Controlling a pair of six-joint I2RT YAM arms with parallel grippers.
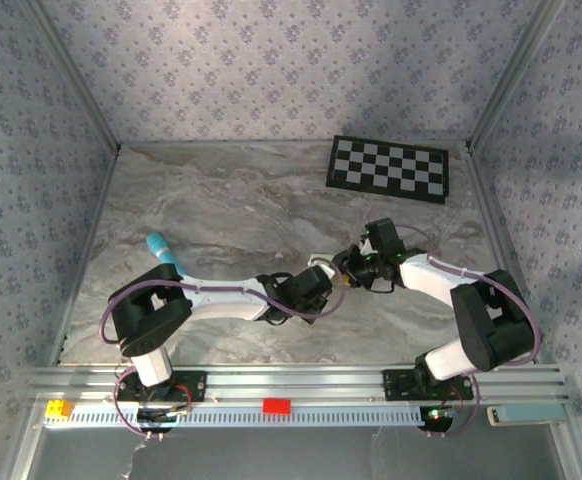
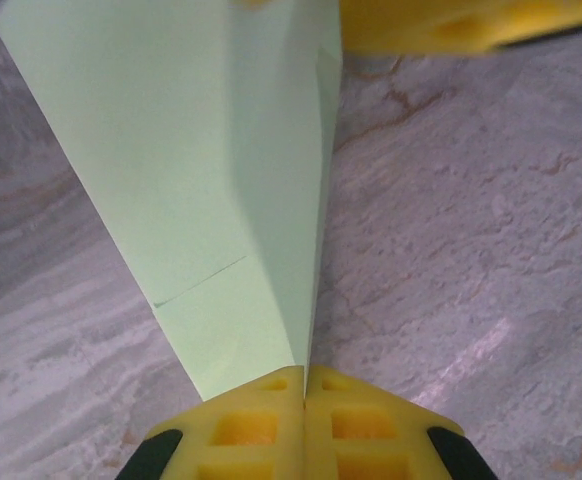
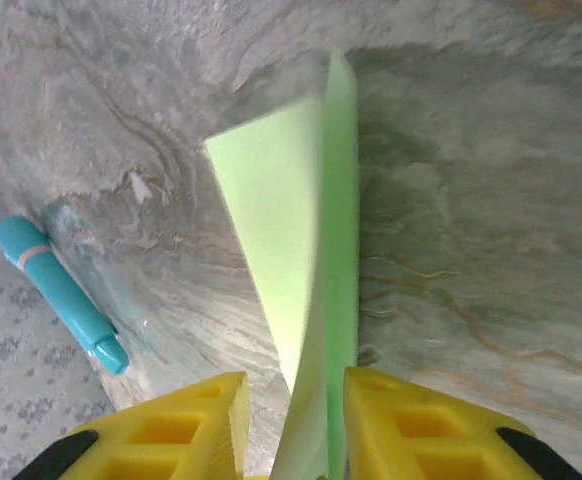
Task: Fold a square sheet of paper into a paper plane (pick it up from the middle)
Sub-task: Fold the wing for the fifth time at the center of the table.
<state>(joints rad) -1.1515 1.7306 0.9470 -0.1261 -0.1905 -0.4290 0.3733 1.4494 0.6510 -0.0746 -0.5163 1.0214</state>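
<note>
The paper plane (image 2: 201, 180) is pale mint-green paper folded into a slim pointed dart, held above the marble table. My left gripper (image 2: 304, 385) is shut on its narrow end, yellow fingers pressed together over the crease. In the right wrist view the paper plane (image 3: 281, 220) runs up between the fingers of my right gripper (image 3: 296, 420), which stands open. Its left finger is clear of the paper and its right finger lies close beside it. From above, the left gripper (image 1: 323, 280) and the right gripper (image 1: 349, 268) meet at mid-table.
A small cyan-blue stick (image 1: 163, 250) lies on the table left of centre, also seen from the right wrist as the cyan-blue stick (image 3: 61, 295). A black-and-white checkerboard (image 1: 389, 167) lies at the back right. Patterned walls enclose the table on three sides.
</note>
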